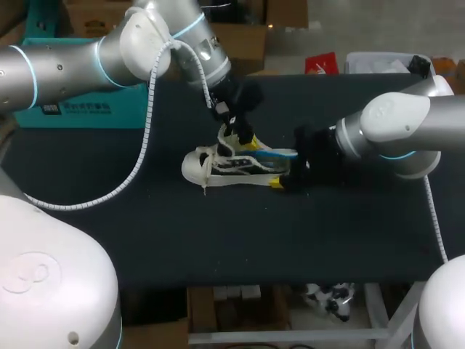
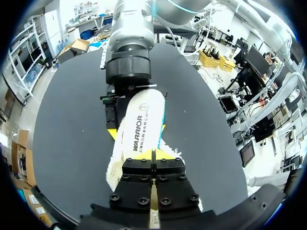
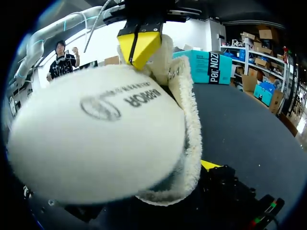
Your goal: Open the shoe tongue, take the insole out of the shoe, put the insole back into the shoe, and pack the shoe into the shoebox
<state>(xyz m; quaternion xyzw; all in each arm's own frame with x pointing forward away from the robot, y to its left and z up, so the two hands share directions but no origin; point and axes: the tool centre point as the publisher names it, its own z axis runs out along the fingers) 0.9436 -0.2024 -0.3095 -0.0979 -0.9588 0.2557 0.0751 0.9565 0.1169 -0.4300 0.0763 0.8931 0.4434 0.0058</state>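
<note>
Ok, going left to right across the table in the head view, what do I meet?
Toe of the shoe → left hand over the shoe's middle → insole sticking out at the heel → right arm. The right hand overlaps the insole's end, so I leave it out of the order.

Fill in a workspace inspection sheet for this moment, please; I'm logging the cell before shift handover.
Surface: black table, dark and matte.
Job's things: white shoe mid-table; insole partly out at the heel end; teal box, probably the shoebox, at the far left edge.
Clutter: nothing seen.
Grippers: left gripper shut, apparently on the insole; right gripper straddles the insole, a finger at each side.
Cables: white hose from the left arm sags over the table; second hose runs down beside the right arm.
Surroundings: nothing seen touching table or arms.
</note>
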